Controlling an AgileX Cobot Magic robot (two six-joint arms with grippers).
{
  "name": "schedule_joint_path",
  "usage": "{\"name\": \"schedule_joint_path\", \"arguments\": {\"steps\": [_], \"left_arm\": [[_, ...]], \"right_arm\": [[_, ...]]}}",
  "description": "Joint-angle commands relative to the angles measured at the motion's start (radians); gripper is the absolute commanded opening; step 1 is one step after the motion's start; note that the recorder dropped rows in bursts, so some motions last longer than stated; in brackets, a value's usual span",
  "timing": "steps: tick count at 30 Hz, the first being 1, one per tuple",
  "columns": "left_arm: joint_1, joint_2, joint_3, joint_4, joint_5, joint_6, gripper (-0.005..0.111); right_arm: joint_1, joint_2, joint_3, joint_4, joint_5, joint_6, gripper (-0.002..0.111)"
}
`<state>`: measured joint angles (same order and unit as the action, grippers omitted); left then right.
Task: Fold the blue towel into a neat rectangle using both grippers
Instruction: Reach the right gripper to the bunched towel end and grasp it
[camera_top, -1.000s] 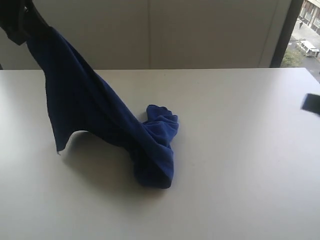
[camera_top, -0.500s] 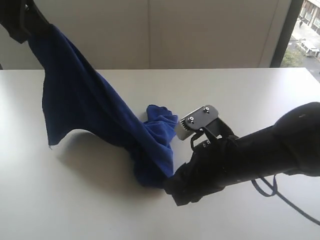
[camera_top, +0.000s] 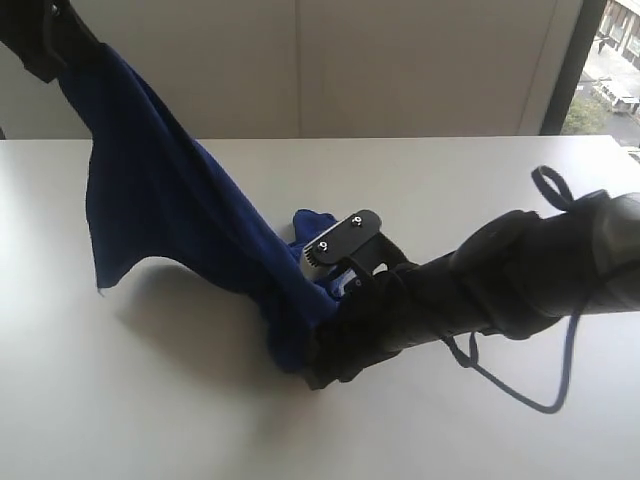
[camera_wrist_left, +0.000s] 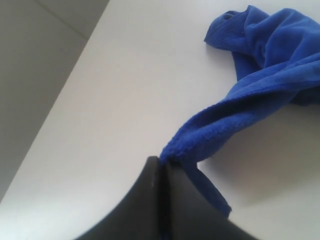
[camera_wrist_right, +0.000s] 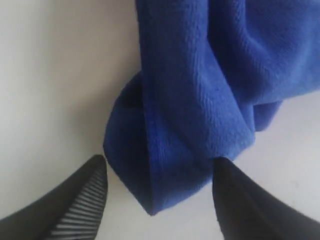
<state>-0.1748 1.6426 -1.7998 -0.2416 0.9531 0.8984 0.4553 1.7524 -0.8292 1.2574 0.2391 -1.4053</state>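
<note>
The blue towel (camera_top: 170, 215) hangs stretched from the upper left down to a bunched heap on the white table (camera_top: 150, 400). My left gripper (camera_top: 45, 40) is raised at the top left corner of the exterior view, shut on a corner of the blue towel (camera_wrist_left: 240, 115); its jaws are pressed together with cloth between them (camera_wrist_left: 161, 165). My right gripper (camera_top: 312, 352) has reached across to the heap's near end and stands open. In the right wrist view its two fingers straddle the lowest tip of the blue towel (camera_wrist_right: 190, 110), with the right gripper (camera_wrist_right: 159, 172) wide apart around it.
The white table extends around the cloth on all sides. A pale wall panel (camera_top: 300, 70) stands behind it, and a window (camera_top: 610, 70) shows at the far right. A black cable (camera_top: 545, 350) loops off the right arm over the table.
The right arm came in from the right edge and reached left to the heap's near end. The left gripper stayed raised with the towel corner; the hanging cloth shifted slightly.
</note>
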Motion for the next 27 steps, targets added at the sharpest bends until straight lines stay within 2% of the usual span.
{"name": "schedule_joint_path", "arguments": {"steps": [1, 5, 11, 16, 21, 27], "left_arm": [[0.001, -0.012, -0.003, -0.019, 0.007, -0.013, 0.000], [0.001, -0.012, -0.003, -0.019, 0.007, -0.013, 0.000], [0.001, -0.012, -0.003, 0.004, -0.011, -0.013, 0.000], [0.003, -0.013, -0.004, 0.032, -0.050, -0.013, 0.000], [0.003, -0.015, -0.004, 0.034, -0.102, -0.013, 0.000], [0.003, -0.039, -0.004, 0.011, -0.121, -0.013, 0.000]], "right_arm": [[0.006, 0.046, -0.030, 0.008, -0.029, -0.005, 0.051], [0.006, 0.051, -0.030, -0.002, -0.043, -0.005, 0.039], [0.006, 0.049, -0.030, -0.067, -0.043, -0.005, 0.002], [-0.015, -0.009, -0.030, -0.239, -0.067, 0.131, 0.000], [-0.126, -0.173, -0.030, -0.569, -0.049, 0.435, 0.000], [-0.271, -0.332, -0.090, -0.960, 0.136, 0.727, 0.000]]}}
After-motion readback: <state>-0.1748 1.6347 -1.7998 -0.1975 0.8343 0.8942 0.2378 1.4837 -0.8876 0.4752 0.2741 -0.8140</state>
